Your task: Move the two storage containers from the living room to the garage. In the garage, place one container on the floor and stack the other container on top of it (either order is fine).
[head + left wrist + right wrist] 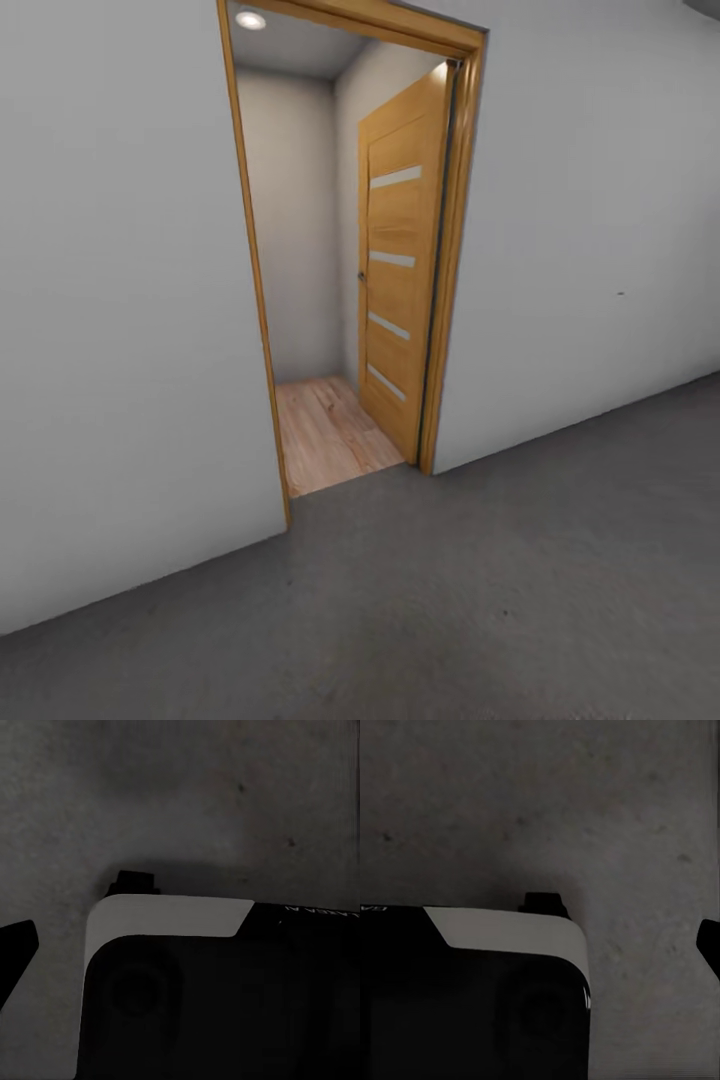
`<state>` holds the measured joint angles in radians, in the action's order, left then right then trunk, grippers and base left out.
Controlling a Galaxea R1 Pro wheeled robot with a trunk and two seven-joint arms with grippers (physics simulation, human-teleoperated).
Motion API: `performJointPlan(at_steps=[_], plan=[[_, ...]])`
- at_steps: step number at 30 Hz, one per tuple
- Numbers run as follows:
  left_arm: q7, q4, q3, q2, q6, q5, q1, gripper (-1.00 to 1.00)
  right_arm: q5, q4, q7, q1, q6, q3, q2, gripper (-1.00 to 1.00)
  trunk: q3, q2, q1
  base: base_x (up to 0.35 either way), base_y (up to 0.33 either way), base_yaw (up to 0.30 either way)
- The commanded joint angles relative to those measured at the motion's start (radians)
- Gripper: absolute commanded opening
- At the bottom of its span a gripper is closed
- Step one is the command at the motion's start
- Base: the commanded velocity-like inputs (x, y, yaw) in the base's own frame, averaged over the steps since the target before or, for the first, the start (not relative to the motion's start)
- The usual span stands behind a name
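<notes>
The two storage containers are out of view. The head view faces a white wall of the garage with an open doorway in it, and the grey concrete floor lies in front. In the left wrist view a dark fingertip sits at the picture's edge over the concrete, with nothing beside it. The right wrist view shows a dark fingertip at its edge in the same way, over bare concrete. Nothing is held by either gripper.
The wooden door is swung inward against the right side of a narrow passage with light wood-plank flooring and a ceiling light. Its orange wooden frame borders the gap. My white-and-black base shows below both wrists.
</notes>
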<state>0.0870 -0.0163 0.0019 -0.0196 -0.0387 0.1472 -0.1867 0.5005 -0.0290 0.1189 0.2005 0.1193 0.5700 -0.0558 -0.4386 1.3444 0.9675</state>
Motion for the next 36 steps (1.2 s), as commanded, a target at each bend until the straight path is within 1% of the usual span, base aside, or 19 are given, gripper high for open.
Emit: performJointPlan(at_steps=[1,13,15,22,36], plan=[[0.005,0.001,0.0,0.0,-0.003,0.009,0.0,1.0,0.009,-0.003,0.001,0.001,0.005,0.008,-0.001,1.0,-0.001,0.001,0.0,0.0,0.0,-0.287],[0.005,0.001,0.001,0.001,-0.001,0.009,0.0,1.0,0.009,-0.003,0.001,0.001,0.005,0.008,-0.001,1.0,-0.001,0.001,0.0,0.0,0.0,-0.286],[0.005,0.001,-0.002,0.001,-0.002,0.005,0.0,1.0,0.006,-0.002,0.001,0.001,0.005,0.009,-0.001,1.0,-0.001,0.001,0.0,0.03,0.0,-0.164],[0.004,0.001,-0.007,0.001,-0.001,-0.002,0.0,1.0,-0.001,-0.002,0.001,0.001,0.004,0.01,-0.001,1.0,-0.001,0.001,0.0,0.255,0.0,-0.032],[0.004,0.001,-0.008,0.001,-0.001,-0.002,0.0,1.0,-0.005,-0.002,0.001,0.001,-0.001,0.01,-0.001,1.0,-0.001,0.001,0.0,0.318,0.0,-0.001]])
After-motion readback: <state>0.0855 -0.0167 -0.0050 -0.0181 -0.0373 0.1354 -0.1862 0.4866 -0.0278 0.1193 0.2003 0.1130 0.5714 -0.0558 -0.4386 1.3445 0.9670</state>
